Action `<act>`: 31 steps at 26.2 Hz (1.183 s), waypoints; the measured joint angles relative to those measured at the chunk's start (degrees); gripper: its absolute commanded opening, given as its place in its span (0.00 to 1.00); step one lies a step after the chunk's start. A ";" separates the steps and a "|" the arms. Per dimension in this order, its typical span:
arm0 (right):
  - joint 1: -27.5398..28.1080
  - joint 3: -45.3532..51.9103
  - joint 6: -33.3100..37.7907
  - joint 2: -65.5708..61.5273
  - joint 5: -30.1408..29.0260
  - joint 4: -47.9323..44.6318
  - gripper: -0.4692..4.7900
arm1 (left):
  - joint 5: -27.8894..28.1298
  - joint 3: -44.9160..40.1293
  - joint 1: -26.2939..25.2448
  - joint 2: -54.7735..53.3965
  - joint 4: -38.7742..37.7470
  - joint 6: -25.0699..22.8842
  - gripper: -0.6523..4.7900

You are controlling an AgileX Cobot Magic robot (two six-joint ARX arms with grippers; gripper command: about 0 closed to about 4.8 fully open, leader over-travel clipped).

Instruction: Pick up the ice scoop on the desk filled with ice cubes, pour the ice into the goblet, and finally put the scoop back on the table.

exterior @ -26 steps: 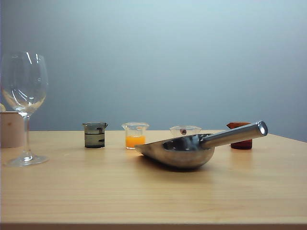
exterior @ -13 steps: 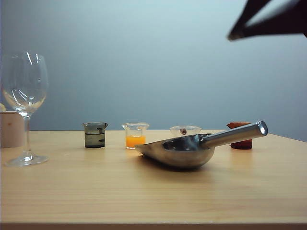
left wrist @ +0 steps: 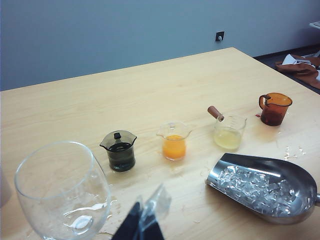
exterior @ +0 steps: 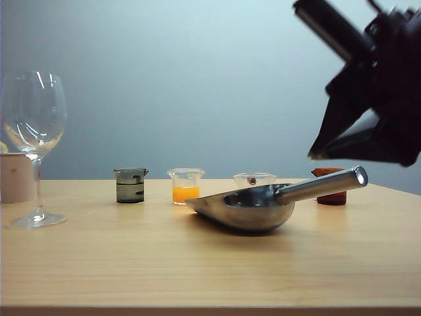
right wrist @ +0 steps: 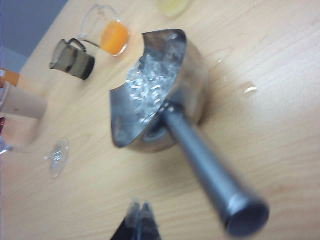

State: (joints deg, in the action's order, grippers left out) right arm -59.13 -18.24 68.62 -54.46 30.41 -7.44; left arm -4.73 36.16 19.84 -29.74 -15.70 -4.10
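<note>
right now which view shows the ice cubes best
The left wrist view: the ice cubes lie sharp in the open ice scoop. The right wrist view shows them blurred; the exterior view hides them behind the scoop's wall.

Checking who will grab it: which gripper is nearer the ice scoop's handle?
Right. The right gripper hangs shut just above the ice scoop handle's end. The left gripper sits shut by the goblet, well away from it.
</note>
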 measured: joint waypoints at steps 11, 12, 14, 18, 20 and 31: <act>11.21 0.00 -6.16 -2.56 -11.89 -3.89 0.07 | 0.00 0.00 -0.02 0.00 -1.03 -0.20 0.11; 11.65 0.00 -6.34 -2.56 -12.76 -3.82 0.07 | 0.00 0.00 0.00 0.00 -1.05 -0.20 0.11; 12.68 0.00 -6.56 -2.54 -15.50 -3.96 0.07 | 0.00 0.00 0.00 0.00 -1.03 -0.20 0.11; 11.39 -0.46 -7.50 -2.05 -19.58 -5.62 0.07 | 0.00 0.00 0.00 0.02 -1.05 -0.20 0.11; 11.43 -0.48 -7.61 -2.05 -20.46 -4.11 0.07 | 0.02 0.00 0.00 0.02 -1.05 -0.20 0.11; 18.95 -0.33 -11.19 -2.19 -20.24 2.12 0.07 | 0.02 0.00 -0.02 -0.42 -1.05 -0.20 0.11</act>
State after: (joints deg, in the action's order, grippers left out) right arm -40.18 -18.57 57.43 -56.64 10.17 -5.32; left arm -4.71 36.16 19.81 -30.15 -16.75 -4.29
